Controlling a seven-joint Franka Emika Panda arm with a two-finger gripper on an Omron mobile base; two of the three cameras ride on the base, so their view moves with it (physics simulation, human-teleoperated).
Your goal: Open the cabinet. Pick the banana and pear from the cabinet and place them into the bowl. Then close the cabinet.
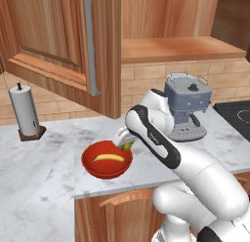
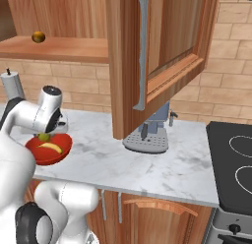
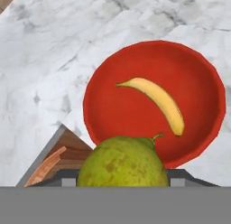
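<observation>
Banana (image 3: 159, 102) alone inside red bowl (image 3: 113, 114); fingers (image 1: 128, 145) gripping pear (image 3: 122, 162) just above rim.

My end effector is largely visible beside my own forearm in the left base view. In the hand view the pear (image 3: 122, 162) covers the bowl (image 3: 198, 74) rim at 6 o'clock.

Between the jaws, the pear (image 3: 122, 162) is yellow-green, mottled with brown specks; beyond it the bowl (image 3: 108, 83) is glossy plain red, and the banana (image 3: 158, 101) inside is pale yellow; the surface (image 3: 49, 60) beneath is white marble with grey veins; the cabinet (image 1: 105, 50) is reddish-brown wood
</observation>
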